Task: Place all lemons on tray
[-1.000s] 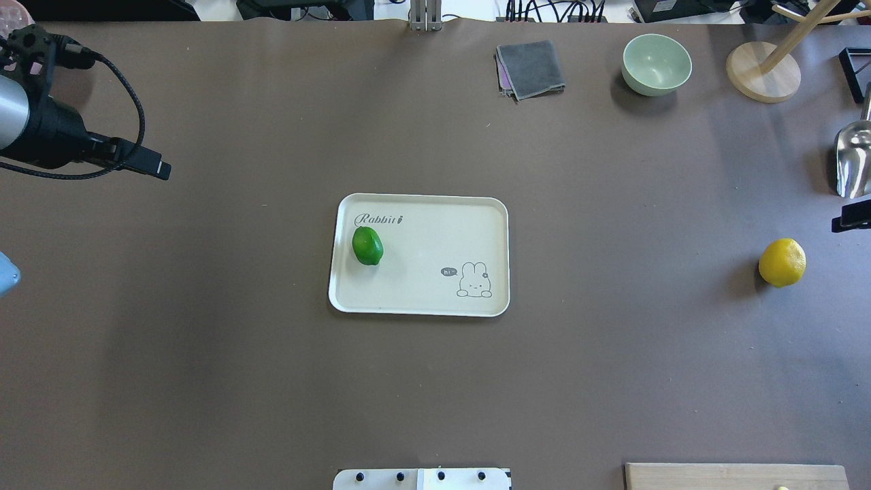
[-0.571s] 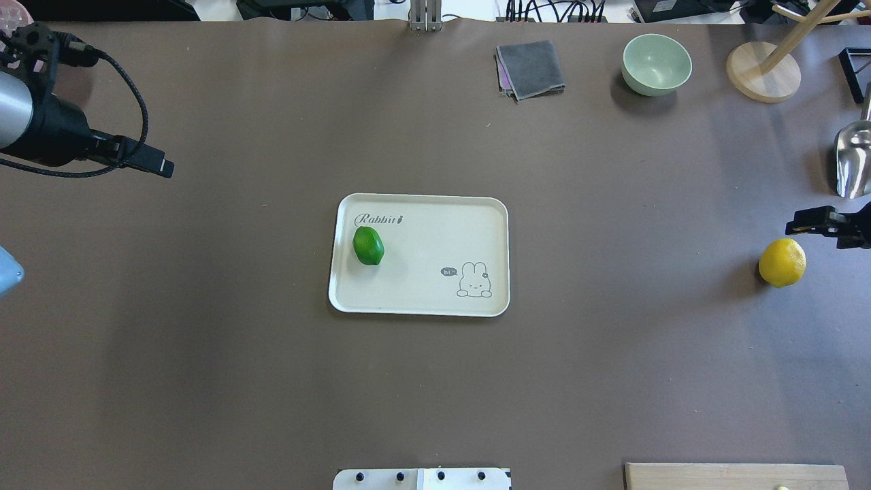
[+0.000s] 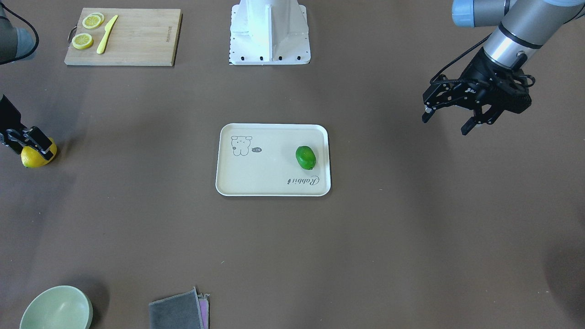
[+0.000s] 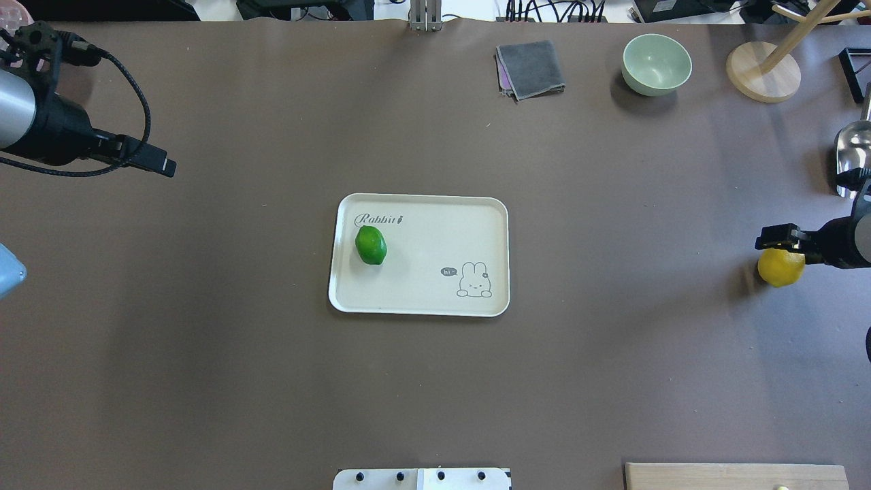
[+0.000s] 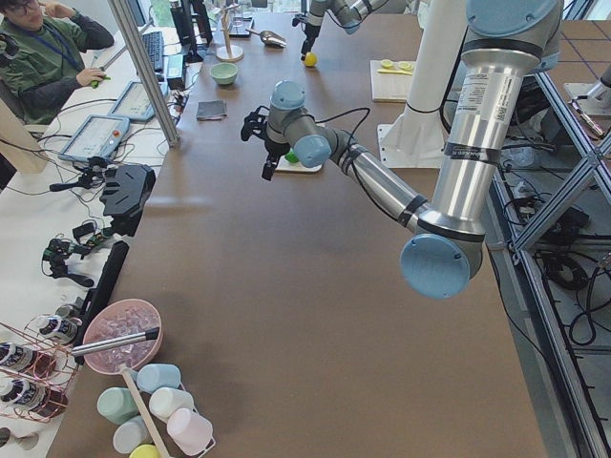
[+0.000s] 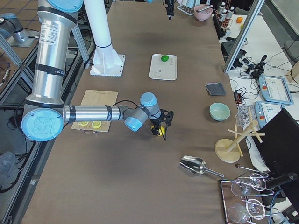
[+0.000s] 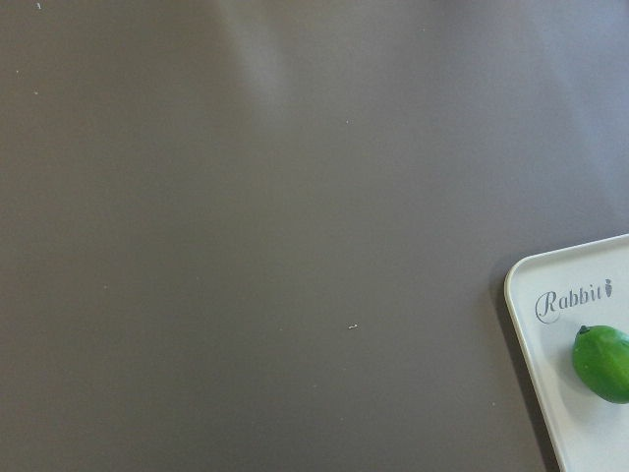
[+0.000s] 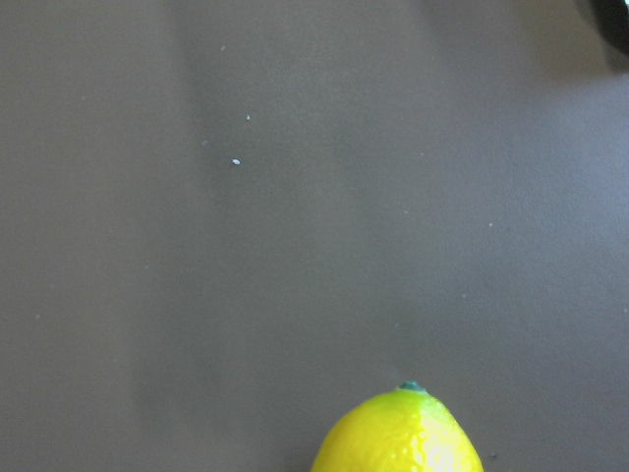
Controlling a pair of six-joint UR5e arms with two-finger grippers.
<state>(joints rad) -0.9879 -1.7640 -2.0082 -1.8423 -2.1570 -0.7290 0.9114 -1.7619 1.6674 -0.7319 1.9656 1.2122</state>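
Observation:
The green lemon (image 4: 371, 246) lies on the left part of the cream tray (image 4: 422, 289), under the "Rabbit" script; it also shows in the front view (image 3: 305, 157) and the left wrist view (image 7: 601, 362). The yellow lemon (image 4: 781, 271) lies on the table at the far right, well away from the tray. My right gripper (image 4: 777, 239) hangs just over the yellow lemon's far side, jaws apart and empty; in the front view (image 3: 25, 140) its fingertips sit above the lemon (image 3: 34, 159). My left gripper (image 3: 447, 122) is open and empty, raised at the table's left.
A green bowl (image 4: 656, 64), a folded grey cloth (image 4: 531, 68) and a wooden stand (image 4: 762, 71) are along the far edge. A metal scoop (image 4: 854, 160) lies beyond the yellow lemon. A cutting board (image 3: 137, 36) with lemon slices and a knife is near the robot base.
My right gripper has come in from the right edge and moved over the yellow lemon. The left arm has barely shifted. The green lemon has rolled slightly right.

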